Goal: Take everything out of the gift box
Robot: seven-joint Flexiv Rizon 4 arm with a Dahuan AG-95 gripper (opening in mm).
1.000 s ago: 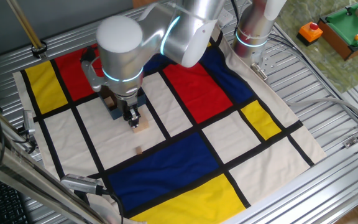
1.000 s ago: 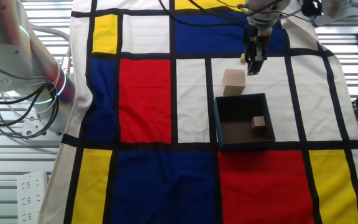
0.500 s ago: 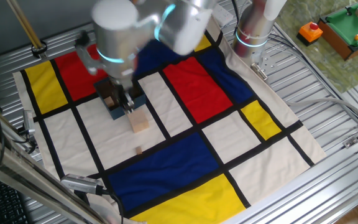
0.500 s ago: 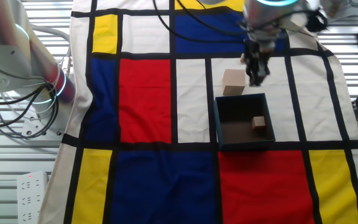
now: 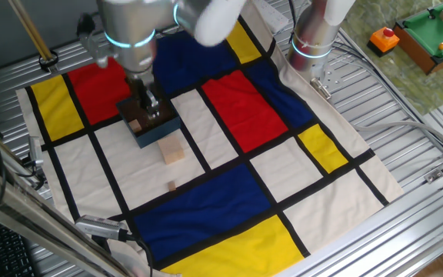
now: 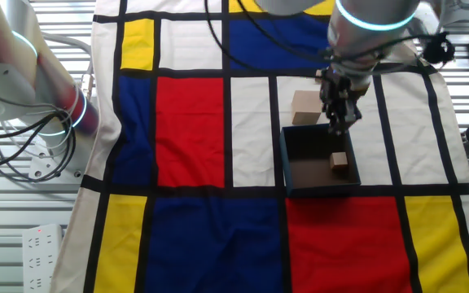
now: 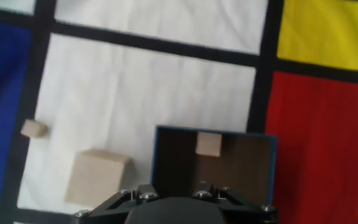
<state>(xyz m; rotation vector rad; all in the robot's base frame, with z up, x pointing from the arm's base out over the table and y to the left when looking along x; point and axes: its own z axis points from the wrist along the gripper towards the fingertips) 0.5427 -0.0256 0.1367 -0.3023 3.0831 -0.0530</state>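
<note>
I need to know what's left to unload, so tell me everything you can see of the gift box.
The gift box is small, square and low-walled, blue-grey outside and dark brown inside, with no lid on it. It sits flat on the colour-block cloth, over a black line between a white and a red panel. One small tan block lies inside near a wall. A larger pale cube stands outside, close to one corner. The gripper hangs over the box's rim.
</note>
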